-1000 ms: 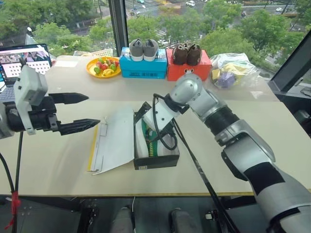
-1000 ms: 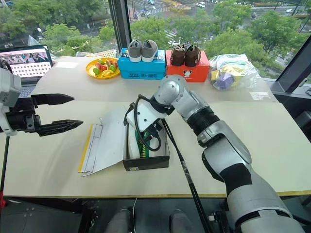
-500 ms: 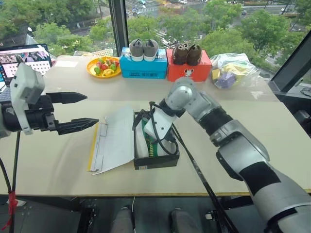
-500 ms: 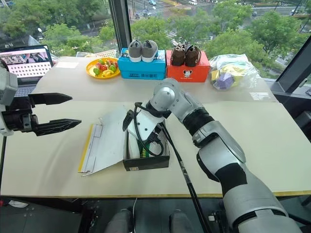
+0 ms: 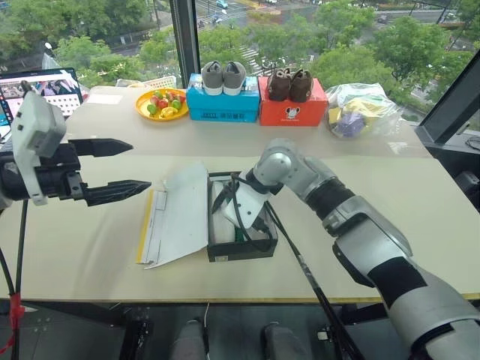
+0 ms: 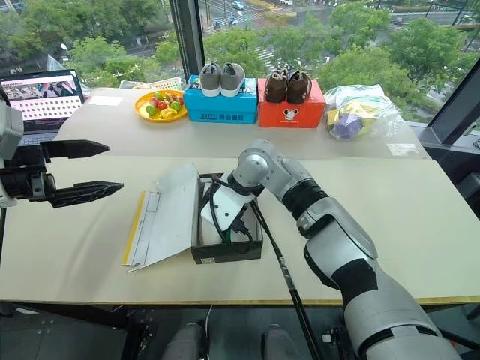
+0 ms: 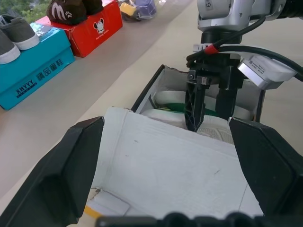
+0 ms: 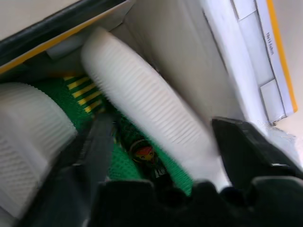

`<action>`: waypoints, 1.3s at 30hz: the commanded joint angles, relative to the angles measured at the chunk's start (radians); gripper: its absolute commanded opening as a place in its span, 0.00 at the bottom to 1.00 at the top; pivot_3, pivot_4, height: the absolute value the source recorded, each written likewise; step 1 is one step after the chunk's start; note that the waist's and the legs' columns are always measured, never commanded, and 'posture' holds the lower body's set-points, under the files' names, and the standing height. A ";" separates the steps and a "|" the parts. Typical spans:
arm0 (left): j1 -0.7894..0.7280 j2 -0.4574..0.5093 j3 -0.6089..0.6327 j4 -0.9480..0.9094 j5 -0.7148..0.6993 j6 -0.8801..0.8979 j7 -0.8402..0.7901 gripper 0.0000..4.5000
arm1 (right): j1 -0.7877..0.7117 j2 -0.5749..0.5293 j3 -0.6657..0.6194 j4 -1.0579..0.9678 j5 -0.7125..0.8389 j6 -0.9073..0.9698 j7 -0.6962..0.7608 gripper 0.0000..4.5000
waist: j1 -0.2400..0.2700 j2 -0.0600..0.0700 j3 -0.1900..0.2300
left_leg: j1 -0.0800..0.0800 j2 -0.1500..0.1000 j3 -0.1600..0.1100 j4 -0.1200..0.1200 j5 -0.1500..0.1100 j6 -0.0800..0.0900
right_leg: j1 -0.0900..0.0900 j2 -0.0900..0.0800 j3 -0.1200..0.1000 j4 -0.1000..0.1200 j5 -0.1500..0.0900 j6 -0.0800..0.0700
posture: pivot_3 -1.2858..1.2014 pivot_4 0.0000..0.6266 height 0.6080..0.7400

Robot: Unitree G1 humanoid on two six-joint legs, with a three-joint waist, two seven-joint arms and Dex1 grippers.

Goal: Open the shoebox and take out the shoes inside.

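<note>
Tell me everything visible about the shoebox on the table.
The shoebox is cardboard with a black base and white interior. Its lid is folded open flat toward the robot's left, white inside with a yellow edge. Shoes with white soles lie inside. The right gripper reaches down into it, fingers among the shoes.

Along my desk's [image 5: 420,187] far edge: a laptop [image 5: 37,88], a yellow fruit plate [image 5: 160,103], grey shoes [image 5: 222,76] on a blue box [image 5: 222,105], brown shoes [image 5: 289,84] on a red box [image 5: 292,109], and a plastic bag [image 5: 358,109] holding, perhaps, cloth.

shoebox [image 5: 241,251] lid flipped aside, right pincer [image 7: 208,106] fills opening
</note>
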 commanded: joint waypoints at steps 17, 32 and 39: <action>-0.060 0.005 -0.008 0.009 0.006 -0.026 0.007 1.00 | 0.019 0.024 -0.067 -0.101 0.216 0.164 0.072 0.13 | -0.002 0.000 0.000 | 0.001 0.000 0.000 0.000 0.000 0.000 | 0.000 0.000 0.000 0.002 0.000 -0.001 | 0.52 0.24 1.00; -0.083 0.000 -0.039 0.014 0.013 -0.030 0.005 1.00 | -0.062 0.103 -0.144 0.128 0.088 0.276 -0.171 0.13 | -0.004 0.000 0.000 | 0.001 0.000 0.000 0.000 0.001 -0.001 | -0.001 0.000 0.000 0.003 -0.001 -0.001 | 0.52 0.24 1.00; -0.112 -0.006 -0.075 0.028 0.029 -0.045 0.002 1.00 | -0.082 0.076 -0.284 0.070 0.249 0.402 -0.008 0.13 | -0.003 0.000 0.000 | 0.001 0.000 0.000 0.000 0.001 -0.001 | -0.001 0.000 0.000 0.003 -0.001 -0.001 | 0.52 0.24 1.00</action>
